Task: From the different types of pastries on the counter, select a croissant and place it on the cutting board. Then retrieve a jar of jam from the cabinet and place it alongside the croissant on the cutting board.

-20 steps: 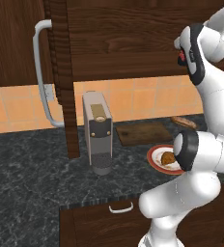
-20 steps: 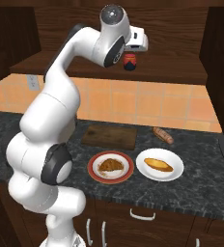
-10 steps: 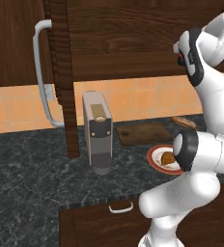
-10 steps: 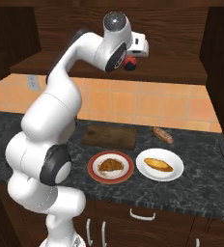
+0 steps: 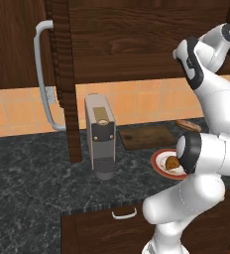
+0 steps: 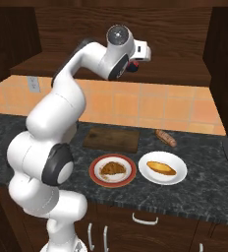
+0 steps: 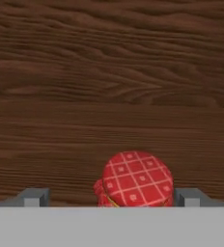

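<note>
In the hand view, my gripper stands open with its fingertips on either side of the jar of jam, a small red jar with a red checked lid. The jar stands on the wooden shelf of the cabinet. In the right base view my arm reaches up into the cabinet. The croissant lies on a red-rimmed plate on the counter. Behind it, the dark brown cutting board is bare. The other pastry, yellow-orange and oblong, sits on a white plate.
A grey coffee machine stands left of the cutting board. An open cabinet door with a long grey handle hangs at the left. A small sausage-shaped item lies right of the board. A drawer with a white handle is below.
The hand has moved a little down and further in toward the cabinet. The jaws stay wide apart. The plates, pastries and board have not moved.
</note>
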{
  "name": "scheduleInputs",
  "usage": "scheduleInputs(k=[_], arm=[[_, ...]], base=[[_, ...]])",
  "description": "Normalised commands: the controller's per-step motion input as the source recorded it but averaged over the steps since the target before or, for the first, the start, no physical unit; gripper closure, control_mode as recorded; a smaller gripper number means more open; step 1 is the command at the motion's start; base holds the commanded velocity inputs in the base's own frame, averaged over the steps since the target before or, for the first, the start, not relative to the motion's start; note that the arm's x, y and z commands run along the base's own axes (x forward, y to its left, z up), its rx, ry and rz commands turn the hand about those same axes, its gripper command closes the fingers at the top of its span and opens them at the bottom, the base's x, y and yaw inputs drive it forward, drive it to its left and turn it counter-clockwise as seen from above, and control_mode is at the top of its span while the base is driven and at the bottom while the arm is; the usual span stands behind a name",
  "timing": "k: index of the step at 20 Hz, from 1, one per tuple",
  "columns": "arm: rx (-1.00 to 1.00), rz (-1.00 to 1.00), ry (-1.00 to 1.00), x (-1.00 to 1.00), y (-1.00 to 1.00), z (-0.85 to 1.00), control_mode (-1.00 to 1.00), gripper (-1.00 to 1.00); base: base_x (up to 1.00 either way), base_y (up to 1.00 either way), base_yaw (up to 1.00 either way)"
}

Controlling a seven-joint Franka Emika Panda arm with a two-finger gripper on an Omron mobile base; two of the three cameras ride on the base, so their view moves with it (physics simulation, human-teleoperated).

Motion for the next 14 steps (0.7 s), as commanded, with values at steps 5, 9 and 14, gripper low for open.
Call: scheduleInputs(k=[5,9,14], arm=[[0.00,0.01,-0.01,0.21,-0.11,-0.03,-1.00,-1.00],[0.00,0.00,0.00,0.18,-0.22,0.00,-1.00,-1.00],[0.00,0.00,0.00,0.01,-0.01,0.00,-1.00,1.00]], base=[[0.00,0.00,0.00],[0.00,0.00,0.00],[0.00,0.00,0.00]])
